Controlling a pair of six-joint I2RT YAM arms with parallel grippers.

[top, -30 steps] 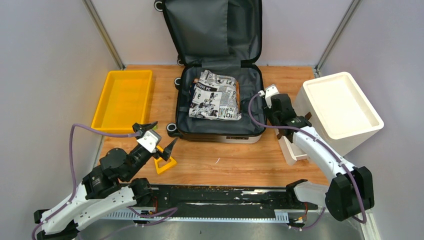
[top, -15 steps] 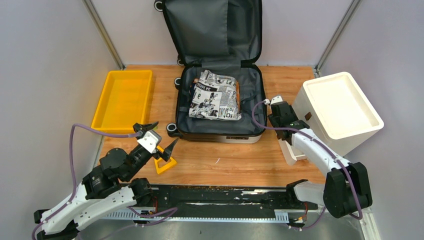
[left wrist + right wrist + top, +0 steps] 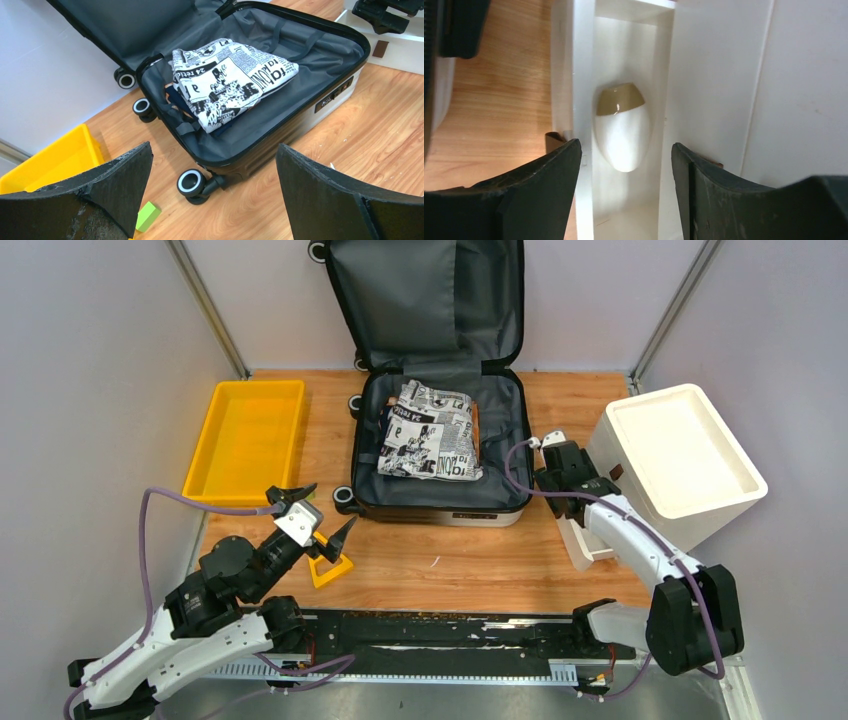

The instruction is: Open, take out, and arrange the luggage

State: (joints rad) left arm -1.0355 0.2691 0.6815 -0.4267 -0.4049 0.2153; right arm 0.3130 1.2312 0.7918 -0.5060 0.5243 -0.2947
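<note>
while luggage [image 3: 500, 440] lies open, left hand [image 3: 327, 506] wide open, empty, right hand [image 3: 625, 145] parted, empty, beside white bin [image 3: 680, 450]

Pale grey walls [image 3: 90, 390] on three sides; metal corner posts [image 3: 207, 308]; wooden tabletop [image 3: 480, 560]; even light.

Wooden table [image 3: 450, 560] is carrying the following directly on its surface. The luggage [image 3: 505, 445] is lying open at 12 o'clock, base flat on the wood, wheels pointing toward 9 o'clock. A yellow tray [image 3: 245, 440] is sitting at 10 o'clock, apart from the luggage. A white bin [image 3: 680, 455] is standing at 3 o'clock, with its drawer pulled open on its 8 o'clock side. A yellow triangular frame [image 3: 332, 570] is resting at 8 o'clock, a green block [image 3: 148, 216] just beside it.
</note>
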